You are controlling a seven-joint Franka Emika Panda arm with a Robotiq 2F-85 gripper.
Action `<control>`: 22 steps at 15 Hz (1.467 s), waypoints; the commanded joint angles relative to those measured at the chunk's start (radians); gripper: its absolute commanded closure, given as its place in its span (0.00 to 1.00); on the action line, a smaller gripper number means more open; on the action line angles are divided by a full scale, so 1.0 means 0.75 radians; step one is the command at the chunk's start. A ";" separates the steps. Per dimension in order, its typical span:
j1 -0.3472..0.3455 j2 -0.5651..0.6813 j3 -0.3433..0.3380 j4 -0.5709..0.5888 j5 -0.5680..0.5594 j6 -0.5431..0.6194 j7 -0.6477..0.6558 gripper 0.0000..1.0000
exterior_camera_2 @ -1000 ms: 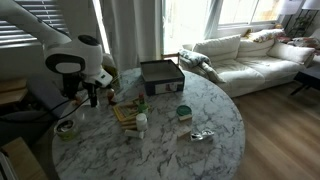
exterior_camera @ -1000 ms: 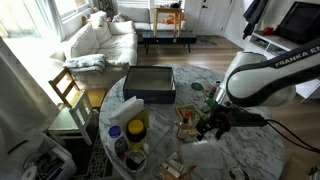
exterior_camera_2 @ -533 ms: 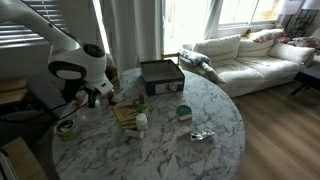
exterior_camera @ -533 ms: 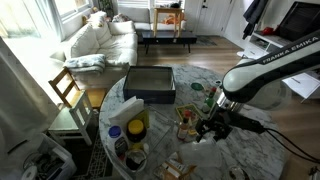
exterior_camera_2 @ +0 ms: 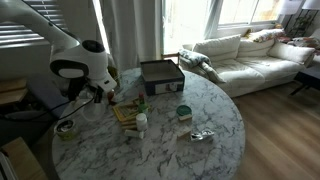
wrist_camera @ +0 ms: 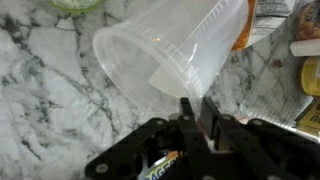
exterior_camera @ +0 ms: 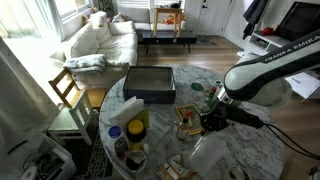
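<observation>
Marble table [wrist_camera: 40, 110], living room: clear plastic cup [wrist_camera: 170, 45], tilted sideways since pinched at one rim wall by narrowly closed gripper [wrist_camera: 197, 112]; seemingly airborne.

Looks down from different edges of the surface [exterior_camera: 255, 150] in both exterior views, sharing its top and the sofa [exterior_camera_2: 250, 55]; at the wrist, hugs the pincer [wrist_camera: 198, 108], facing down.

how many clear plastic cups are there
1: a clear cup, tilted on its side over the marble table, with its rim pinched in the tool. Others may be hidden among the things on the table.
</observation>
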 commanded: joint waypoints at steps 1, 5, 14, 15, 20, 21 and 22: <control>-0.003 -0.051 -0.012 -0.004 -0.185 -0.022 0.119 1.00; -0.002 -0.087 -0.013 0.003 -0.404 -0.004 0.275 0.99; 0.036 -0.137 0.081 -0.001 -1.317 0.019 1.175 0.99; 0.042 -0.133 0.094 0.005 -1.362 0.009 1.237 0.99; 0.082 -0.101 0.141 0.016 -1.497 -0.017 1.462 0.99; 0.089 -0.098 0.148 0.019 -1.564 -0.029 1.520 0.99; 0.094 -0.095 0.152 0.020 -1.615 -0.038 1.566 0.99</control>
